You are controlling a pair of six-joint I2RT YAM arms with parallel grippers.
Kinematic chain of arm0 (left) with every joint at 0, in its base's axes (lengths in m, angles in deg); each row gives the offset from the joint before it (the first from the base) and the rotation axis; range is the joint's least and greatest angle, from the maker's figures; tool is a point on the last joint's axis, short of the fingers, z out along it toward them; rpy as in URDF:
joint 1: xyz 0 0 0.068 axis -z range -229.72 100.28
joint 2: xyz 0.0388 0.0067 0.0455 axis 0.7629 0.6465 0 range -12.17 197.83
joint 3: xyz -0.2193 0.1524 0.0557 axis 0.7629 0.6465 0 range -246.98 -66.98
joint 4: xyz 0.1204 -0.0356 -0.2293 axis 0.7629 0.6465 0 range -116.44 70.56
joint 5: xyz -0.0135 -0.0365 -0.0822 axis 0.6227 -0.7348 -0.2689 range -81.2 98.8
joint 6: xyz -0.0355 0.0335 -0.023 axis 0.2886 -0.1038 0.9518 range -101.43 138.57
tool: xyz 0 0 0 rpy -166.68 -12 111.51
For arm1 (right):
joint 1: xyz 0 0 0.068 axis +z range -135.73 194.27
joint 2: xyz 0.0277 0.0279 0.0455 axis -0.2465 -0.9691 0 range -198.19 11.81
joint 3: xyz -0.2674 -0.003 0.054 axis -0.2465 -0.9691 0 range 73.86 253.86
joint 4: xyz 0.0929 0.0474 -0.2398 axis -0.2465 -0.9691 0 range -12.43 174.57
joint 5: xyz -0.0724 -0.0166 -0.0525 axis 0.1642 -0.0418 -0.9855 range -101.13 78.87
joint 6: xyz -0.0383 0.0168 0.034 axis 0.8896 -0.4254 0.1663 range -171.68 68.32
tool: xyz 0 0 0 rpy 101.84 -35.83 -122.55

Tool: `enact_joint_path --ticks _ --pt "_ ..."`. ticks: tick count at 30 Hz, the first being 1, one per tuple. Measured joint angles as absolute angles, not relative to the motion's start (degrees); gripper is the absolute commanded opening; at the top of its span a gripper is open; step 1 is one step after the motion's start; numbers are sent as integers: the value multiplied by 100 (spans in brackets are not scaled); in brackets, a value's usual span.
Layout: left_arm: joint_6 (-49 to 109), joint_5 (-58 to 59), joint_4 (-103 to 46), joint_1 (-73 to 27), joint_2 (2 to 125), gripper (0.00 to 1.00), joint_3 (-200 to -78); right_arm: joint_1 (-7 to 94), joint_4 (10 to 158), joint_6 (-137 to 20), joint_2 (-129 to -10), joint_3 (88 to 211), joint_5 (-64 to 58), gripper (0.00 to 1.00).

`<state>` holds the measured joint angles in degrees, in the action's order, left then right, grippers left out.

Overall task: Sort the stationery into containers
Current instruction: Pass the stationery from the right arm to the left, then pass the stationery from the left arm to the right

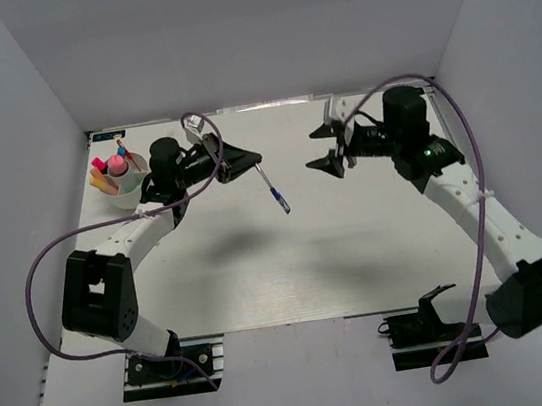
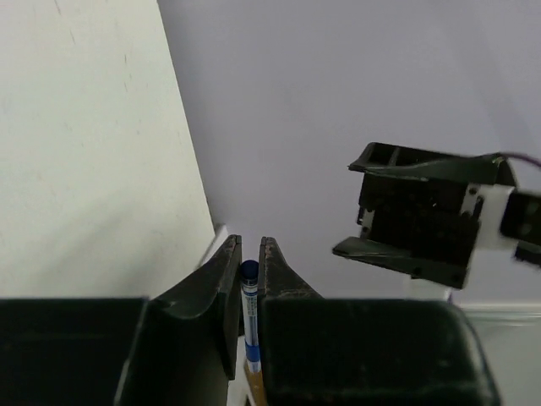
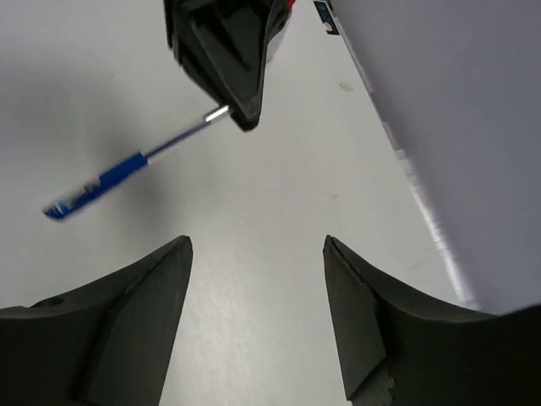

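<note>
one blue pen point(image 1: 272, 185), one white bowl point(image 1: 129, 196), one left hand point(image 1: 254, 157) and one right hand point(image 1: 327, 147).

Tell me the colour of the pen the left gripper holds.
Blue, with a silvery shaft. The pen shows best in the right wrist view.

You have a flat white tabletop point(image 1: 359, 251) under everything. It is matte, with a soft grey shadow point(image 1: 246, 242) lying a little left of its middle. Three plain lilac-grey wall panels box it in: the back panel point(image 1: 257, 33), the left panel point(image 1: 8, 199) and the right panel point(image 1: 530, 106). A thin pale strip point(image 1: 267, 105) runs along the far edge, where the tabletop meets the back panel. At the near edge the tabletop ends in a straight line, and a paler surface point(image 1: 306, 380) carries on below it. In the right wrist view you'll find a small blue-and-white label point(image 3: 325, 17) just beside the foot of a wall — its print is too blurred to read.
</note>
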<state>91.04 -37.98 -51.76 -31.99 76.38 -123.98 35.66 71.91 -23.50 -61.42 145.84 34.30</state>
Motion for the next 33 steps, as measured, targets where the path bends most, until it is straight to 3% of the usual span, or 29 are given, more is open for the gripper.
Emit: enact_joint_path --ticks 11,23,33 --pt "9825 -4089 -4951 -3148 7553 0 -12144 3848 8078 1346 -5071 11791 3843 77" --pt "10013 -4294 -4881 -3022 7555 0 -11873 4298 9951 1207 -5261 11634 3968 77" --pt "10162 -4290 -5049 -2958 7564 0 -11873 4705 9728 1676 -4942 11419 4029 78"
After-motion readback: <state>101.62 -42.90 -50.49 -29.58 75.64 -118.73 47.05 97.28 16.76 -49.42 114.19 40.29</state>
